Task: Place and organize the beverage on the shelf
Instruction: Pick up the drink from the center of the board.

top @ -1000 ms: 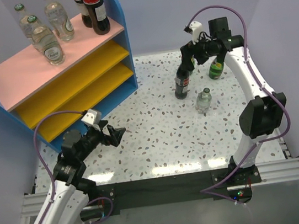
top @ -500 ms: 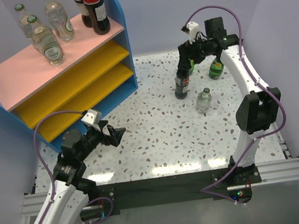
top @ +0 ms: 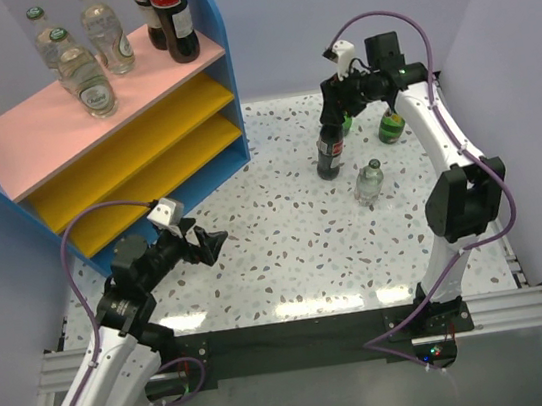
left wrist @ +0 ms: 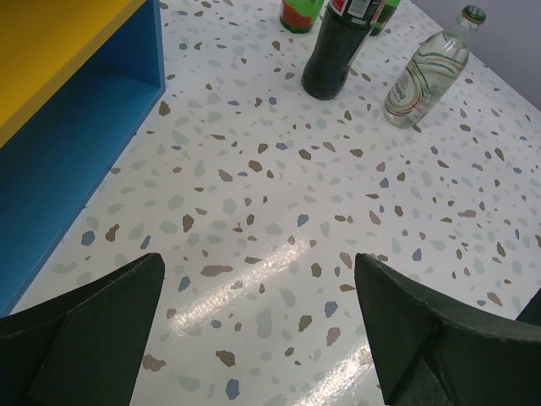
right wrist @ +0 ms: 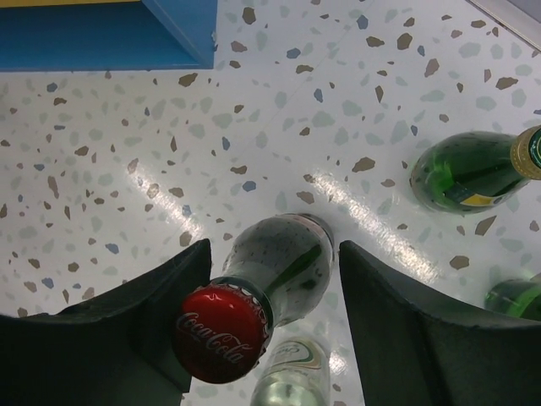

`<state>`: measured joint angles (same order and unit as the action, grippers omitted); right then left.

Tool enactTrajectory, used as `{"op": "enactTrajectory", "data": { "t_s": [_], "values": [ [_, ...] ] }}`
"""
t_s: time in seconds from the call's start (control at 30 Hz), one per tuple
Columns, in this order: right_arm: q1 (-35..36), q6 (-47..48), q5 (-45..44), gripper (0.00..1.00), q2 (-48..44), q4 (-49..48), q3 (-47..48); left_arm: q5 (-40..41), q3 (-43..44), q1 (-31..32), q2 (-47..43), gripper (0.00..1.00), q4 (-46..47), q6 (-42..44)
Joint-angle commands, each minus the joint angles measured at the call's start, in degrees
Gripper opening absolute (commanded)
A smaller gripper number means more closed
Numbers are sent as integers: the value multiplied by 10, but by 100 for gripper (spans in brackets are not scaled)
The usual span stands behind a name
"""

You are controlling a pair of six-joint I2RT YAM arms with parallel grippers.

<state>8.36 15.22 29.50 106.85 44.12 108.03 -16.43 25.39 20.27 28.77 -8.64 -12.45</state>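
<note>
A dark cola bottle [top: 329, 149] with a red cap [right wrist: 221, 334] stands on the speckled table. My right gripper [top: 336, 111] is lowered over its neck, open, one finger [right wrist: 144, 321] against the cap and the other finger [right wrist: 406, 321] still apart from the glass. A clear bottle [top: 369, 181] stands just in front, and a green bottle [top: 391, 125] just right. The shelf [top: 29, 136] at the far left carries three clear bottles [top: 87, 82] and two cola bottles [top: 172, 15] on its pink top. My left gripper [top: 214, 243] hovers open near the shelf's foot, holding nothing.
The shelf's blue side panel [left wrist: 76, 144] stands close to the left gripper's left. In the right wrist view one green bottle [right wrist: 465, 173] is seen at the right and part of another green bottle [right wrist: 516, 300] below it. Purple walls enclose the table.
The right gripper has shifted a little left over the cola bottle's neck and its jaws have narrowed around it. The left arm and the bottles have not moved.
</note>
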Motion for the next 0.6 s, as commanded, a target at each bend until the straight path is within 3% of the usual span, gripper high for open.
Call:
{"op": "enactTrajectory", "data": {
  "t_s": [0.0,0.13,0.17,0.23,0.27,0.4,0.57],
  "values": [
    [5,1,4,65,-3,-15,25,3,10,-2,0,100,11,8],
    [7,6,1,53,-9,-12,26,3,9,-2,0,100,11,8],
    [7,7,0,42,-13,-12,26,2,9,-2,-1,100,12,8],
    [7,12,-1,32,-18,-11,25,0,10,-2,1,100,14,6],
    [8,14,-1,21,-23,-9,25,-2,10,-2,1,100,15,6],
    [8,21,-5,1,-36,-6,25,-4,12,-2,9,100,18,-1],
    [8,15,11,0,-66,-10,37,-20,21,-2,31,100,39,-15]
  ]
}}
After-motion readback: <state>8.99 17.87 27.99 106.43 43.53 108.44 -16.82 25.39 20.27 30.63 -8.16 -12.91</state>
